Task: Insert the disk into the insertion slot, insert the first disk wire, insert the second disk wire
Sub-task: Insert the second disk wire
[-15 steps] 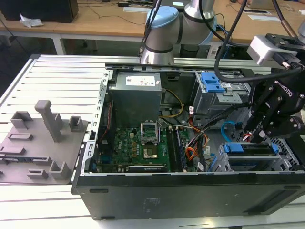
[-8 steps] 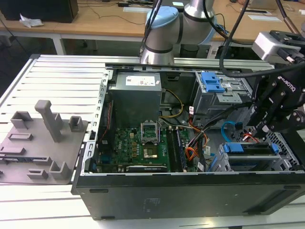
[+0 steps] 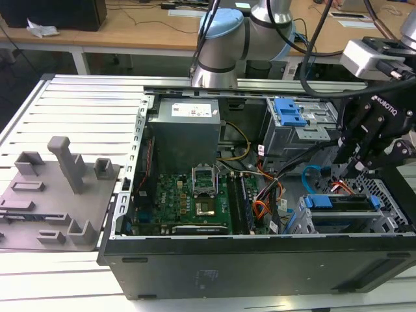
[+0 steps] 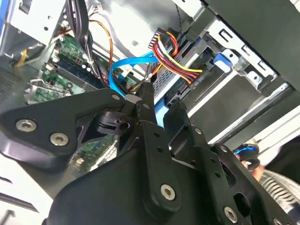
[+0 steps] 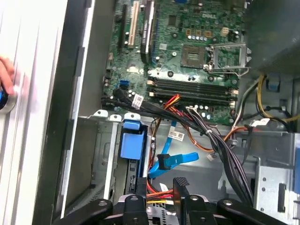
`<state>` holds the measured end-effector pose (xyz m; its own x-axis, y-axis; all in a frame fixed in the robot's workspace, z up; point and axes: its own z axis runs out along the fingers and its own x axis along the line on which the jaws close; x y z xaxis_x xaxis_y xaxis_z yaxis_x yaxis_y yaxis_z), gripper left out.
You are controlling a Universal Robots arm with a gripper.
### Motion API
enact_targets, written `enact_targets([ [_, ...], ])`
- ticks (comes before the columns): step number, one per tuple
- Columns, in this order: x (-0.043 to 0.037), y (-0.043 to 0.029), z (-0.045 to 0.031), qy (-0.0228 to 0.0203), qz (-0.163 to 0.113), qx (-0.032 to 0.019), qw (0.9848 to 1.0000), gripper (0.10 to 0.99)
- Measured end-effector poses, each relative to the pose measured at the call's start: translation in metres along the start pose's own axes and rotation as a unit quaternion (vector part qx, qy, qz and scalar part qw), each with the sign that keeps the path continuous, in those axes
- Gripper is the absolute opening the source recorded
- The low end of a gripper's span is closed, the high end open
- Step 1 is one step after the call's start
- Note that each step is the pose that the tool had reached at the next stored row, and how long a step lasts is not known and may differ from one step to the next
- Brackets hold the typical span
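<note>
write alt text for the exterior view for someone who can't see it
A black end effector on a robot arm reaches into an open computer case at the exterior view's right, above a disk in a blue carrier seated in the insertion slot, beside a light-blue cable. A green motherboard lies mid-case, and a grey fixture plate sits outside on the left.

Blurred hand [image 5: 4, 79] cut by first wrist view's edge; end effector [image 4: 157, 110] fingertips masking light-blue cable [image 4: 123, 70]

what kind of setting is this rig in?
Looks like a robotics lab or test bench: an open computer case lies on a slotted aluminium table, with a grey fixture plate beside it and wooden desks behind.
</note>
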<state>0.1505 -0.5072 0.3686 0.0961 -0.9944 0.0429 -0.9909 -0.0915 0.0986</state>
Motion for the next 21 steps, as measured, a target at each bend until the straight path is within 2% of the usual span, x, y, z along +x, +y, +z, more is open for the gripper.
enact_targets([
  [3, -0.0003, 0.0019, 0.0003, 0.0, 0.0, 0.0, 1.0, 0.361],
  [5, -0.0009, 0.0058, 0.0011, 0.0, 0.0, 0.0, 1.0, 0.361],
  [7, -0.0024, 0.0194, 0.0036, 0.0004, 0.0, 0.001, 1.0, 0.361],
  [8, -0.0032, 0.0264, 0.0056, 0.002, 0.0, 0.0019, 1.0, 0.361],
  [9, -0.0037, 0.0288, 0.0094, 0.0026, 0.0, 0.0019, 1.0, 0.361],
  [11, -0.0039, 0.0286, 0.0113, 0.0048, -0.001, 0.0017, 1.0, 0.361],
  [16, -0.0039, 0.0286, 0.0114, 0.0047, -0.002, 0.0018, 1.0, 0.349],
  [17, -0.0039, 0.0286, 0.0114, 0.0047, -0.002, 0.0018, 1.0, 0.282],
  [18, -0.0039, 0.0286, 0.0114, 0.0047, -0.002, 0.0018, 1.0, 0.165],
  [21, -0.0039, 0.0286, 0.0114, 0.0047, -0.002, 0.0018, 1.0, 0.161],
])
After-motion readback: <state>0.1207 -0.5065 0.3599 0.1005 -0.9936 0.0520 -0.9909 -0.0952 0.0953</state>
